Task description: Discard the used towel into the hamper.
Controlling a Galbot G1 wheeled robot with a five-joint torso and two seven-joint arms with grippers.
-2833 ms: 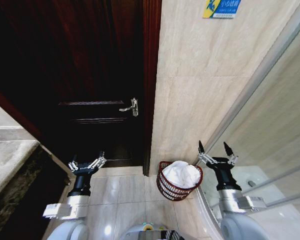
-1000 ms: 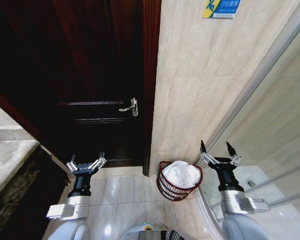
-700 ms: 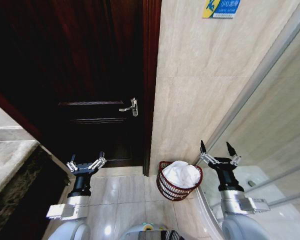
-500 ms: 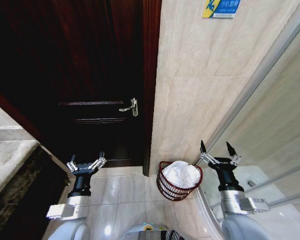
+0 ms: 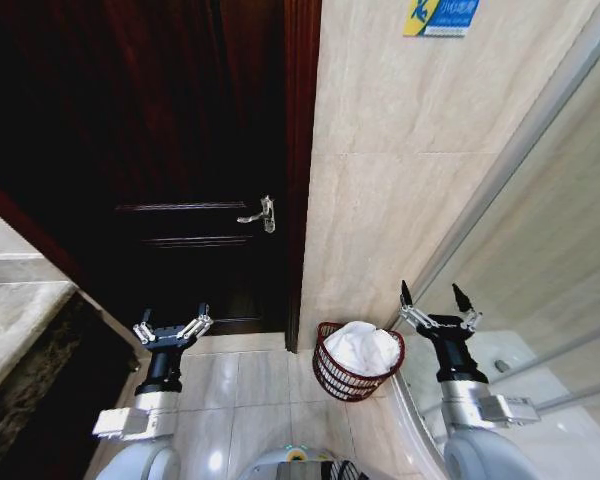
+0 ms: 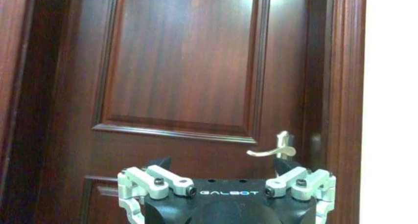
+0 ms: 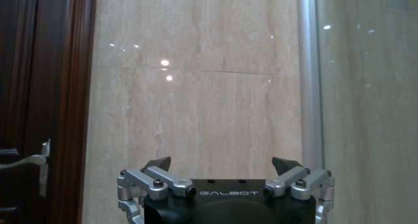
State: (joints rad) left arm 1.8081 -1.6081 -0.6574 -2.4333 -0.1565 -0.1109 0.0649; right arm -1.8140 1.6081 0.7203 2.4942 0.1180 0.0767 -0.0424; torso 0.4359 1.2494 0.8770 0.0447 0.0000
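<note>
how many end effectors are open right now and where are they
2. The left end effector is raised in front of the door; the right end effector is raised beside the hamper, near the glass. Both are empty.

The left tool [image 6: 223, 166] has its fingers spread wide apart and holds nothing. It faces a dark brown wooden door [image 6: 186, 67]. A silver door handle [image 6: 274, 149] sticks out just above the tool.

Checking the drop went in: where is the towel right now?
In the head view the white towel lies bunched inside the hamper on the floor at the wall's foot, just right of the door frame, near the open right gripper.
</note>
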